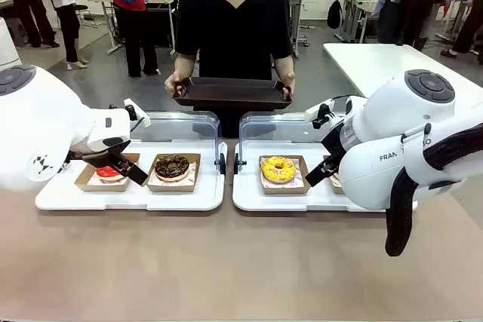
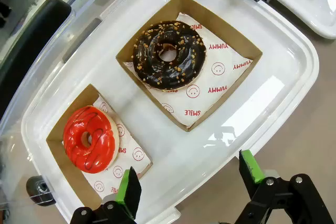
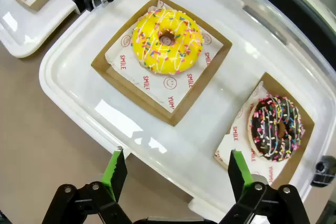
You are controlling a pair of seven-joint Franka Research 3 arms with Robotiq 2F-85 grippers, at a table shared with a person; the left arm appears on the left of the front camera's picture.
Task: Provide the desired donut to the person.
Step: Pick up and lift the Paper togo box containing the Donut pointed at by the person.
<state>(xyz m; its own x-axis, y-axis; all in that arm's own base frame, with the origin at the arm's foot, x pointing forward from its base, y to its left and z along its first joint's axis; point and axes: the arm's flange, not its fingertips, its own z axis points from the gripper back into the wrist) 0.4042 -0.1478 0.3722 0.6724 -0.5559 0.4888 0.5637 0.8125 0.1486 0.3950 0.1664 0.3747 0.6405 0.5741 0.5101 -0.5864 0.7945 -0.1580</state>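
Hovering above the near rims of the white serving trays (image 1: 136, 197), both claws are spread wide and carry nothing. The left claw (image 2: 189, 179) hangs near the red-iced donut (image 2: 89, 139), with the nut-crumbed chocolate donut (image 2: 169, 54) farther up the same tray. The right claw (image 3: 176, 169) hangs between the yellow donut (image 3: 167, 40) and the sprinkled chocolate donut (image 3: 276, 128). Each donut sits untouched in its own open cardboard box.

Across the desk (image 1: 226, 269), the person (image 1: 234, 28) holds a dark tray (image 1: 230, 92) level in both hands, and it looks bare. The step in hand seems to be the choice. No pick is begun, and with both hands on the tray nothing shows which donut is wanted. The next move calls for that cue. Then the nearer claw must descend over the chosen box, grip it by its cardboard wall, and carry it past the raised clear lid (image 1: 177, 122) to the dark tray.
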